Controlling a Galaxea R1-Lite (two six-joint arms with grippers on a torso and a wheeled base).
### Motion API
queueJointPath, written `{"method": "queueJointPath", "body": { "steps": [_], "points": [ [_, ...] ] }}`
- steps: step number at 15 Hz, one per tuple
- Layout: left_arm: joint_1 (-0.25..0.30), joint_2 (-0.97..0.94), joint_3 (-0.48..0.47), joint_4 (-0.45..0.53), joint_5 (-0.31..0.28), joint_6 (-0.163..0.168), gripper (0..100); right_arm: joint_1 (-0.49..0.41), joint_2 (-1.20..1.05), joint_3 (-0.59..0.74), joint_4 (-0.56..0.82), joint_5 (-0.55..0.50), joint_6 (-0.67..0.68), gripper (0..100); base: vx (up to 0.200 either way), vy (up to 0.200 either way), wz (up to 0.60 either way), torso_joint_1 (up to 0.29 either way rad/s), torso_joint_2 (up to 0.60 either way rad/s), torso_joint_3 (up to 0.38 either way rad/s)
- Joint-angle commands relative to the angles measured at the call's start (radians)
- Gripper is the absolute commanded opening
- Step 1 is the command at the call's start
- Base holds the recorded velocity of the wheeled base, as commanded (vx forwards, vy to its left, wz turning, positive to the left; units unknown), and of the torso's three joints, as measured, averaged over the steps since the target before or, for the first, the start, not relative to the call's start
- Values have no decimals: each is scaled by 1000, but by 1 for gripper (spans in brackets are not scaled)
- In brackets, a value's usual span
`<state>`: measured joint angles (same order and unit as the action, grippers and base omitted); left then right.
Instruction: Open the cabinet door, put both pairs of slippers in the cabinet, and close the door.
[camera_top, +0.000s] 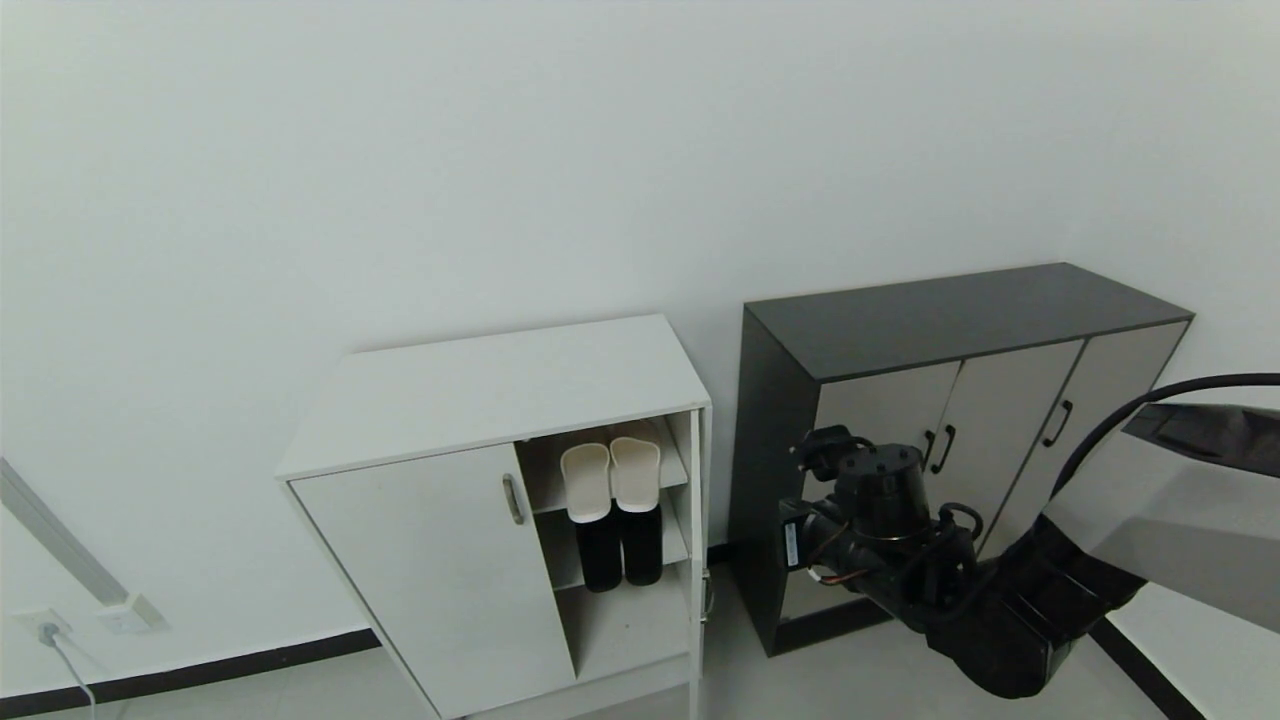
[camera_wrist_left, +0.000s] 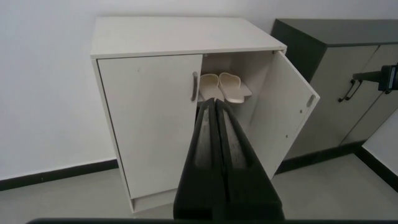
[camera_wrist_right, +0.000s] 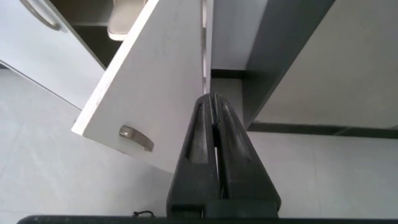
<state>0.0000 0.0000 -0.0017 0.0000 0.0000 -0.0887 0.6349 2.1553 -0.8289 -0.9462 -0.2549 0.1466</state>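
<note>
Right door (camera_wrist_left: 289, 115) of white cabinet (camera_top: 500, 390) open; cream slippers (camera_top: 610, 478) shelved above black slippers (camera_top: 620, 548). Left gripper (camera_wrist_left: 216, 102) and right gripper (camera_wrist_right: 212, 99) pressed together, empty.

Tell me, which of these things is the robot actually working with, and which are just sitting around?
Part of the job:
- white cabinet
- its open door
- white slippers, on the upper shelf
- black slippers, on the shelf below

Just there:
- dark cabinet, doors shut, beside the white one
- wall socket, low on the wall
</note>
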Motion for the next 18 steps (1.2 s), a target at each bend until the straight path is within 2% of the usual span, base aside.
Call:
{"method": "queueJointPath", "body": {
  "steps": [1, 4, 10, 14, 16, 18],
  "points": [
    [0, 2, 0, 0, 0, 0, 0, 3, 5, 7, -9, -1, -1, 0, 0, 0, 600, -17, -2, 2],
    [0, 2, 0, 0, 0, 0, 0, 2, 8, 16, -39, 3, -1, 0, 0, 0, 600, 9, 9, 6],
    [0, 2, 0, 0, 0, 0, 0, -34, 17, 19, -52, 3, -32, 0, 0, 0, 0, 0, 0, 0],
    [0, 2, 0, 0, 0, 0, 0, -129, 18, 42, -42, 5, -96, 0, 0, 0, 0, 0, 0, 0],
    [0, 2, 0, 0, 0, 0, 0, -156, 23, 53, -45, 3, -153, 0, 0, 0, 0, 0, 0, 0],
    [0, 0, 0, 0, 0, 0, 0, -158, 41, 59, -43, 3, -154, 0, 0, 0, 0, 0, 0, 0]
  ]
}}
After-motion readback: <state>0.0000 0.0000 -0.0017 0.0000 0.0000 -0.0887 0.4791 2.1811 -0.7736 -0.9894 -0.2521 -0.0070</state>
